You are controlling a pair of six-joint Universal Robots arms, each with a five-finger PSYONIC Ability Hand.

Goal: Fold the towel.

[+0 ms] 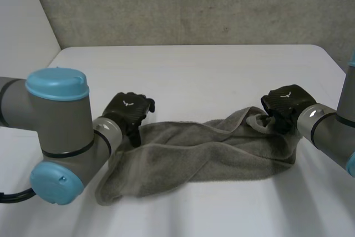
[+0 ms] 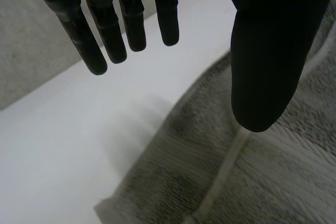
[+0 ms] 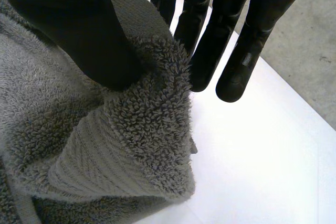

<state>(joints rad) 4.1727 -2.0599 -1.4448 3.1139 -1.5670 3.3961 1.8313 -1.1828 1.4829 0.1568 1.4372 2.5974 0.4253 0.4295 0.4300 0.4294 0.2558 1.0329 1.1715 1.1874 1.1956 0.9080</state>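
So, the grey towel (image 1: 205, 156) is lying bunched in a long, rumpled strip across the near half of the white bench (image 1: 188, 76), with its nearest corner sagging flat beside the left arm (image 1: 55, 131). At the strip's left end the left robot hand (image 1: 130, 112) is hovering wide. Its fingers (image 2: 94, 51) are hanging straight over bare bench and its thumb (image 2: 265, 66) is sitting well apart from them over the towel's hemmed edge, pinching nothing. At the right end the right robot hand (image 1: 285, 104) is gripping the towel. Its thumb (image 3: 79, 30) is pressing into a raised fold while straight fingers (image 3: 210, 51) are backing it from the other side. Furthest back, a grey wall (image 1: 194, 4) is running along the bench's far edge.
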